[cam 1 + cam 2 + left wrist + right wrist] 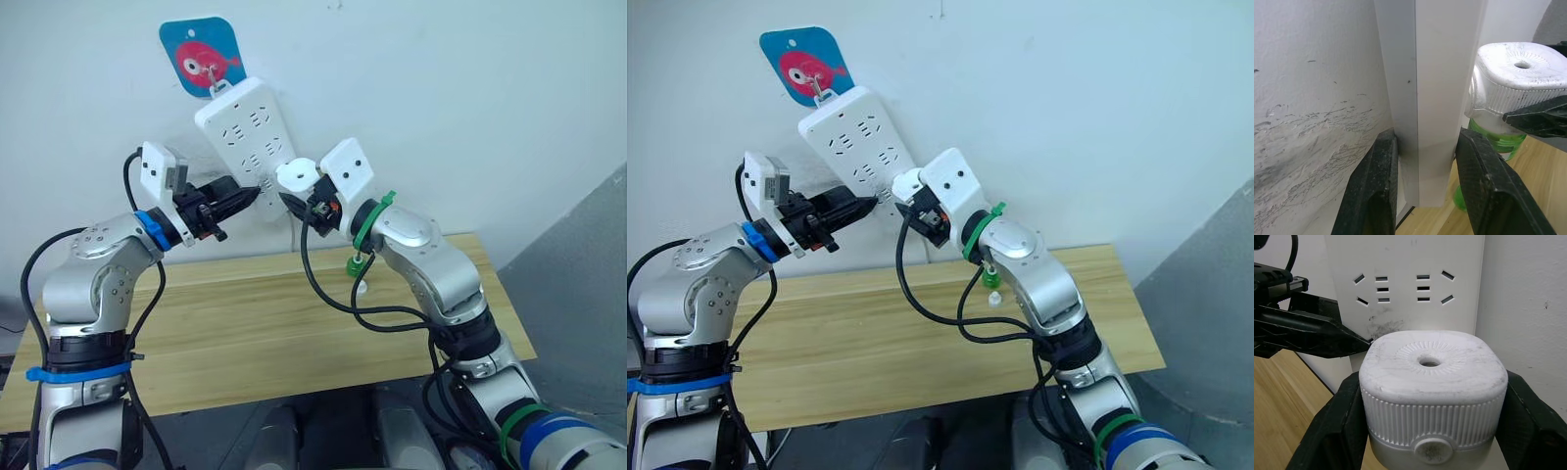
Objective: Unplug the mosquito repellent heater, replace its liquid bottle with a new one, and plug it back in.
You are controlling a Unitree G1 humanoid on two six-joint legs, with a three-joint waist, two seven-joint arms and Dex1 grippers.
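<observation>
The right gripper [1430, 431] clamps its fingers on the mosquito repellent heater [1432, 391] at the power strip's [250, 132] lower end; the left gripper [1422, 196] pinches the strip's edge.

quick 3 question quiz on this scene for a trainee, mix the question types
1. True or false: the right gripper is shut on the mosquito repellent heater.
2. What do the left gripper fingers straddle? A) the power strip B) a green bottle C) the table edge
3. What colour is the liquid bottle under the heater?

Key: 1 true; 2 A; 3 green.
</observation>
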